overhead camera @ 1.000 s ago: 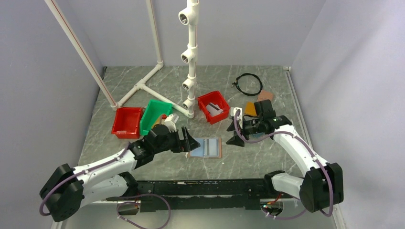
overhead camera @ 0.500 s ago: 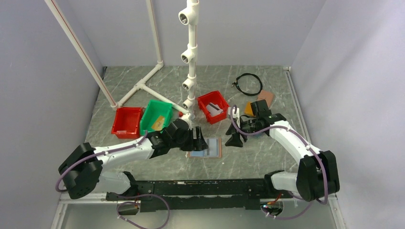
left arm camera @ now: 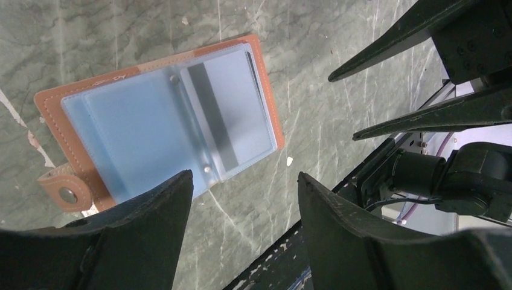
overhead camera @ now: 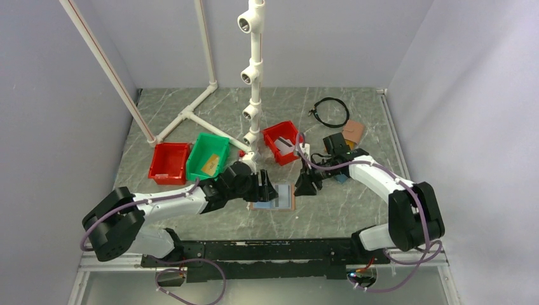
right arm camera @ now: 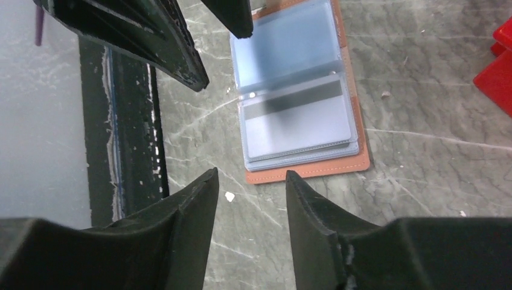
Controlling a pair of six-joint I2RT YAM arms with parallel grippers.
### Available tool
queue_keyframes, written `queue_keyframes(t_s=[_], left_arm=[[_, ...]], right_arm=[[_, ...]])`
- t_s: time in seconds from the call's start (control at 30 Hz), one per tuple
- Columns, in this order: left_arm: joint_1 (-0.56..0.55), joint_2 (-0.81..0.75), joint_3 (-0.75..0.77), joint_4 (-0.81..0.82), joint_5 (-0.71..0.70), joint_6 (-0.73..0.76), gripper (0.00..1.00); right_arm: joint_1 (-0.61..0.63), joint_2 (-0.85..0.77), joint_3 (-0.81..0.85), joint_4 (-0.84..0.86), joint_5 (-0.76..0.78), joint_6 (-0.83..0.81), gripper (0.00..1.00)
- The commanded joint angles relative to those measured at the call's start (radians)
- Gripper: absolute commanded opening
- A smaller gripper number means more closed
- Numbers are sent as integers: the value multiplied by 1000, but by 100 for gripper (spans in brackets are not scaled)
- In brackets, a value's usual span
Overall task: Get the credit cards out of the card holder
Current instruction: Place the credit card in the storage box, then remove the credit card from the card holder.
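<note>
The stitched tan leather card holder (left arm camera: 157,127) is lying open on the veined table (left arm camera: 314,36), its glossy blue sleeves showing a grey striped credit card (left arm camera: 232,115). The left gripper (left arm camera: 241,178) and right gripper (right arm camera: 252,175) are hovering beside it, jaws parted, empty.

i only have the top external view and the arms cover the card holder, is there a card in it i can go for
Observer: Yes. The left wrist view shows the card holder lying open, blue lining up, with a grey card bearing a dark stripe in the half away from the snap tab.
Operator: is either gripper holding anything
Observer: No. The left gripper is open with nothing gripped between its fingers.
Operator: and the right
Observer: The right gripper is open and empty too, its tips by the holder's short edge beside that card.
</note>
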Motion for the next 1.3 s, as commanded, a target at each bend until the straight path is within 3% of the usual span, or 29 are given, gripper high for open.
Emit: queue_keyframes(t_s=[0.0,0.13,0.27,0.6,0.83,1.0,1.27], left_arm=[[-3,35,-12,121,0,-29,68],[-3,66,-24,160,-4,-53,64],[-4,88,-32,178,-15,-63,62],[-4,119,-20,167,-32,-54,60],[-5,144,-16,179,-34,-66,58],[-3,167,-4,175,-36,-86,52],[-4,182,8,174,-29,-93,53]], right_arm=[[2,55,64,28,-91,131,43],[0,98,60,82,-118,262,34],[-6,109,24,185,-105,376,31],[-21,159,-6,285,-49,545,32],[-20,158,-37,384,46,761,34],[-13,177,-40,393,75,800,34],[6,201,-39,386,116,812,34]])
